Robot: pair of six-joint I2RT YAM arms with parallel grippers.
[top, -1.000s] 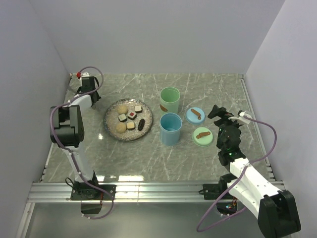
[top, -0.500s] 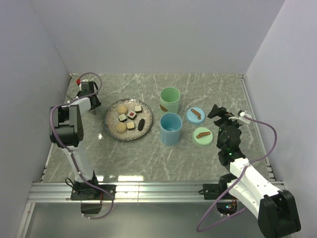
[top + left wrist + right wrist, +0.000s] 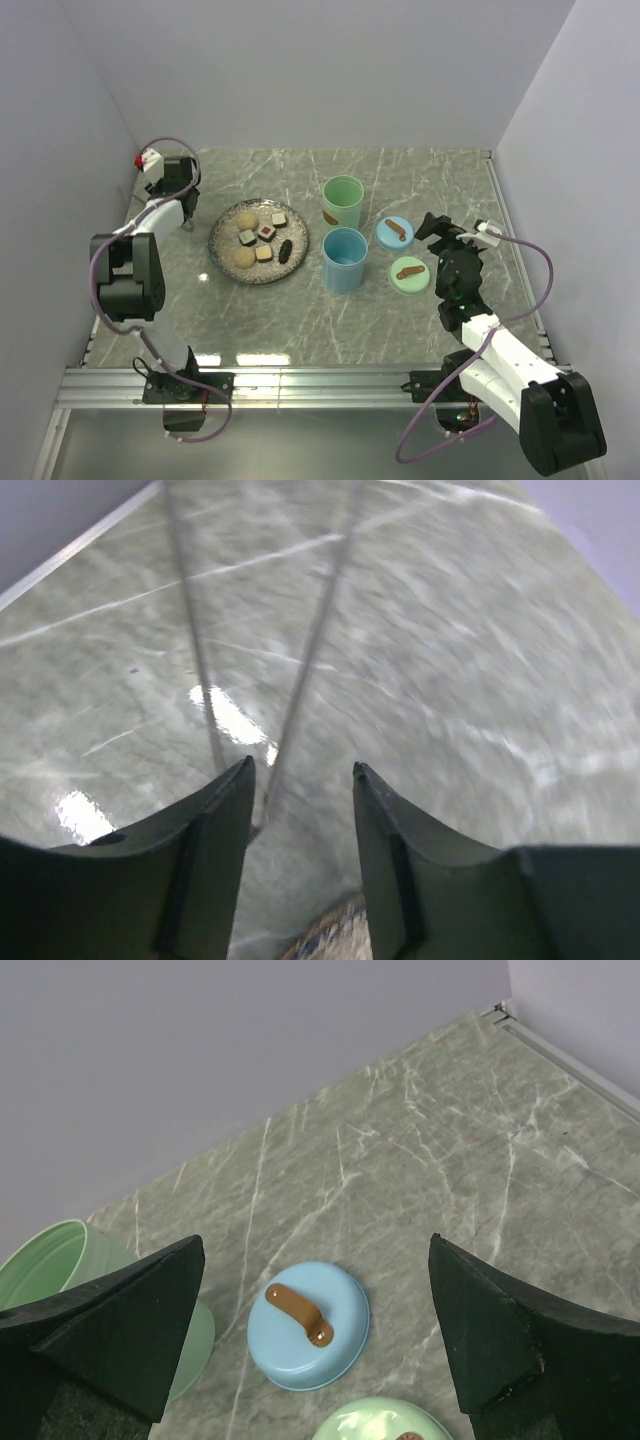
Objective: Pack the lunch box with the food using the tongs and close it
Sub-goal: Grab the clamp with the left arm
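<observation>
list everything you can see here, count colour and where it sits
round metal plate: one, silvery, left of centre
bite-sized food pieces: seven, beige, dark-and-white, one red-topped, on the plate
slim silver metal tongs: one, silver, lying below left tool
tall green cup: one, green, right of plate
tall blue cup: one, blue, in front of it
round blue lid: one, brown handle, right of green cup
round green lid: one, brown handle, right of blue cup
left tool: black, open, far left
right tool: black, open, near lids

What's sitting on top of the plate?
Two beige balls, three small cubes, a red-topped cube and a dark oblong piece. The plate surface under them is hidden.
</observation>
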